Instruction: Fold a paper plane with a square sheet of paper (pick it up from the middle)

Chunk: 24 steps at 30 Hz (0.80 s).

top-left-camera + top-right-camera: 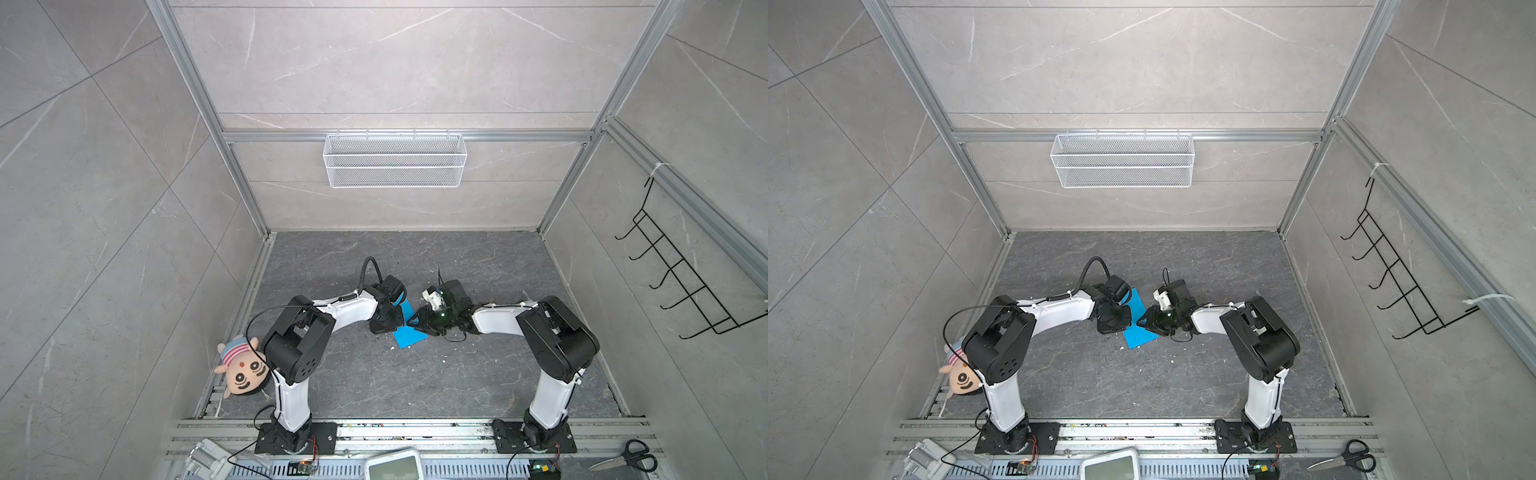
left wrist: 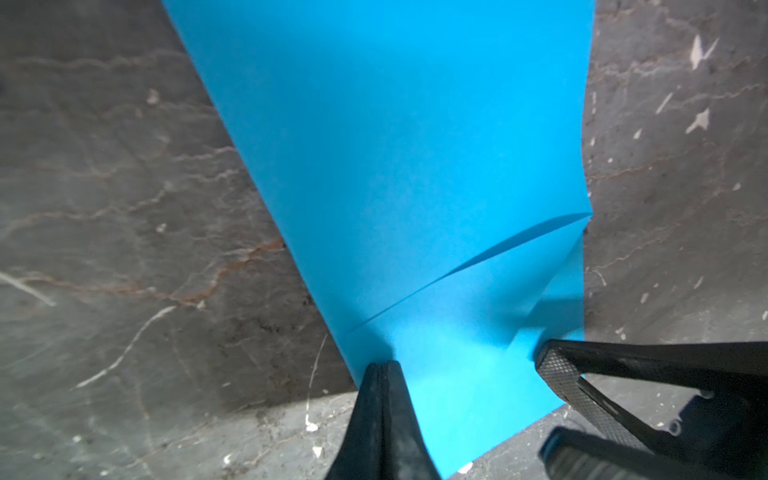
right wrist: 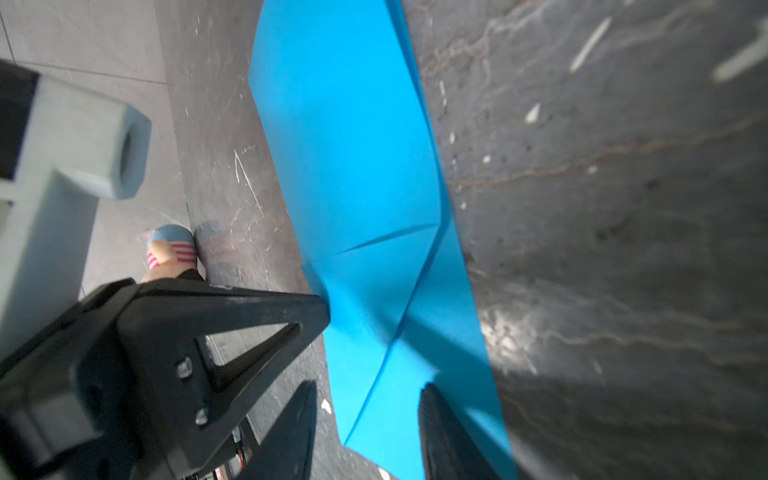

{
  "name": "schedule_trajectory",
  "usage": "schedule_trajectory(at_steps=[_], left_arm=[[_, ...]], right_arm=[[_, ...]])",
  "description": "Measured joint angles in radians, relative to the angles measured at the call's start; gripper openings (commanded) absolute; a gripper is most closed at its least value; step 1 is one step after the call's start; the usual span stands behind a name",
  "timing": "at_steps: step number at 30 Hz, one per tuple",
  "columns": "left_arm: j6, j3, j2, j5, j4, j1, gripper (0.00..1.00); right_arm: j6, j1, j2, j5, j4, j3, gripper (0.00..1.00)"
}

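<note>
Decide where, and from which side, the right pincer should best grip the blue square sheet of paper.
Probably the folded edge of the square sheet of paper nearest the right pincer, approached sideways from the right. That edge is lifted off the table, so jaws can straddle it; the left pincer pinches the opposite edge.

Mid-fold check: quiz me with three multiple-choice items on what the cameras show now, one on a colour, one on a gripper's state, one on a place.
1. The paper sheet is: A white; B red; C blue.
2. The left gripper is: A wide open; B shut on the paper sheet's edge; C shut on nothing.
3. The scissors lie: A at the front edge, far right; B on the paper sheet; C beside the left gripper.

Key:
1 C: it is bright blue in every view.
2 B: the left wrist view shows its fingers pressed together, with the sheet running out from them.
3 A: both top views show them in the near right corner.
</note>
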Motion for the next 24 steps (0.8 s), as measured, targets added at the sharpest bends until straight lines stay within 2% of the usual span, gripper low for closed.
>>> schedule_trajectory(at_steps=[10,24], left_arm=[[-0.020,-0.042,-0.017,0.035,0.050,0.024,0.00],[-0.095,-0.239,-0.079,0.283,0.326,0.128,0.00]], right_arm=[[0.016,0.000,0.034,0.002,0.036,0.023,0.41],[0.040,-0.010,0.073,-0.028,0.107,0.032,0.43]])
